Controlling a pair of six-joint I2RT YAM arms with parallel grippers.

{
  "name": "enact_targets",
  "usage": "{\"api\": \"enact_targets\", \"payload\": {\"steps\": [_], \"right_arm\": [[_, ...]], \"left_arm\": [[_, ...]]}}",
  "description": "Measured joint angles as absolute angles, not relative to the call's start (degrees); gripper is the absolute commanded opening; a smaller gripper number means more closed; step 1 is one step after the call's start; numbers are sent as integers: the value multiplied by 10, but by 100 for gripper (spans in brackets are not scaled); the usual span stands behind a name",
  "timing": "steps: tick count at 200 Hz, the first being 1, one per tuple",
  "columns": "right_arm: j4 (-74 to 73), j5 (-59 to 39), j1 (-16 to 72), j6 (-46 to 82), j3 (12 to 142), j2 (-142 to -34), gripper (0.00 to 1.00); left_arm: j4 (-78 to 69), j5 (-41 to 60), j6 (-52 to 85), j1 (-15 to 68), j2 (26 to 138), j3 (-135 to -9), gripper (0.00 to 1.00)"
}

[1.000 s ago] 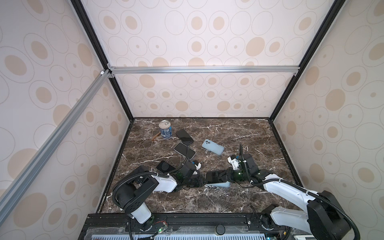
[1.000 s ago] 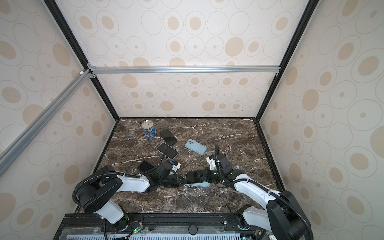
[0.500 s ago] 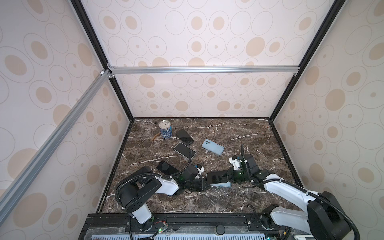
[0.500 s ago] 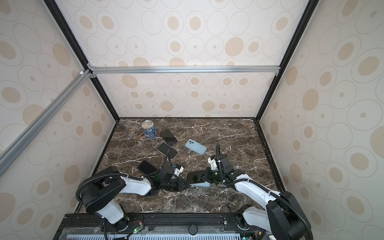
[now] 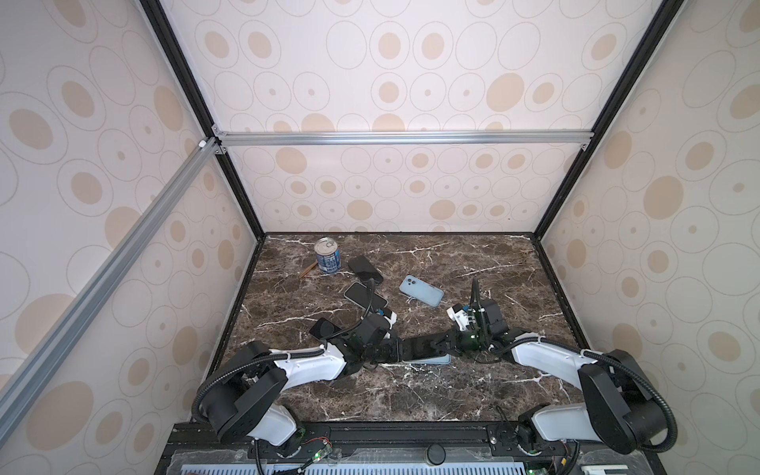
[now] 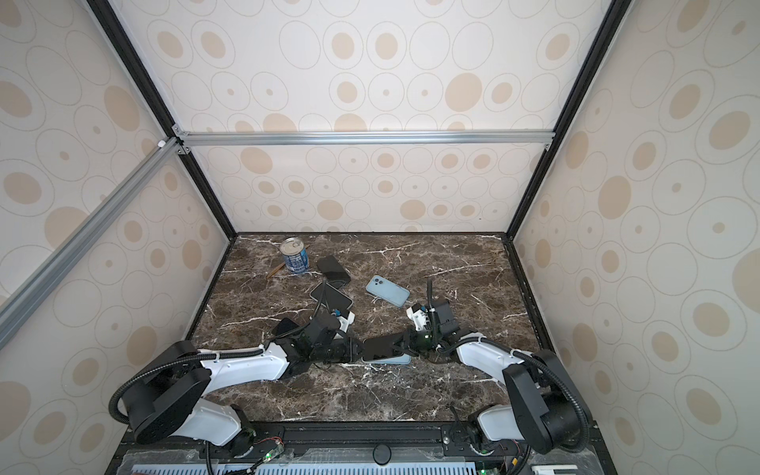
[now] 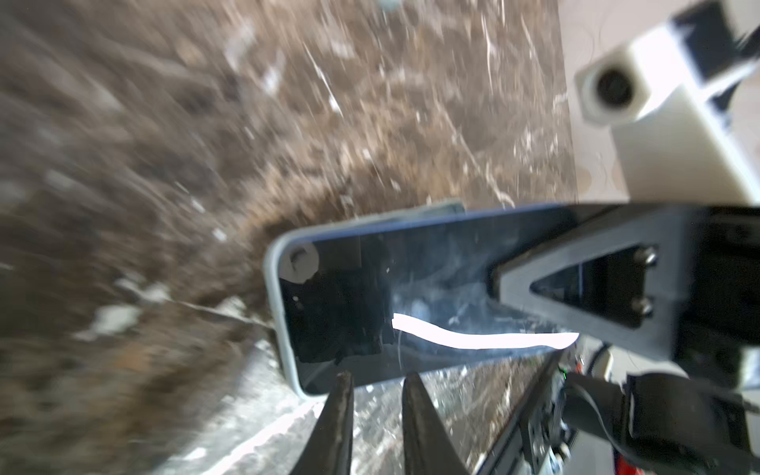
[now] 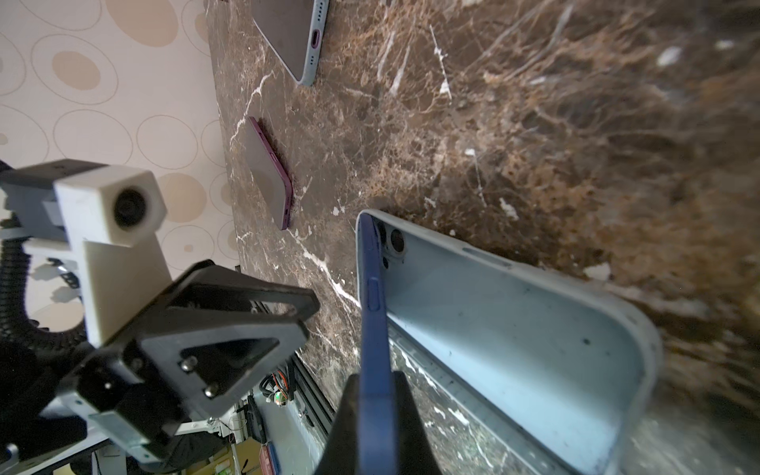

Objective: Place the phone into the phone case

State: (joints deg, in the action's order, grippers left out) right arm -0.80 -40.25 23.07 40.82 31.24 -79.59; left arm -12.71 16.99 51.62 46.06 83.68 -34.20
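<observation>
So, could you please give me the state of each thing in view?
phone: tilted, one short end tucked into the case, not yet pressed flat
phone case: lying open side up beneath the phone
right tool: shut on the phone's raised edge
left tool: tips slightly apart at the phone's end, grip unclear
can: upright
light blue phone: flat, back up
purple phone: lying flat

Even, diffuse light on the pale walls (image 5: 390, 61) keeps both top views bright and sharp, while the left wrist view smears the marble tabletop (image 7: 123, 164) in blur, with a white glare streak on the phone (image 7: 411, 296).
</observation>
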Motion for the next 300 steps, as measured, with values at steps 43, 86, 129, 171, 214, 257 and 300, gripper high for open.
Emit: {"api": "enact_targets", "payload": {"steps": [43, 86, 129, 171, 214, 257, 300], "right_arm": [[-48, -427, 230, 402, 331, -852, 5], [-76, -446, 229, 394, 351, -898, 13], [-23, -404, 229, 365, 374, -915, 26], [80, -328, 233, 321, 423, -916, 38], [182, -250, 232, 285, 459, -899, 45], [257, -203, 231, 253, 485, -883, 47], [288, -182, 231, 234, 493, -883, 47]], "left_arm": [[-111, 150, 501, 441, 878, -342, 23], [-115, 139, 496, 438, 888, -340, 22], [-129, 133, 492, 437, 902, -335, 21], [-143, 122, 492, 436, 902, -328, 20], [-148, 121, 492, 436, 902, -325, 20], [-147, 123, 490, 434, 901, -325, 19], [-139, 131, 483, 430, 897, -326, 20]]}}
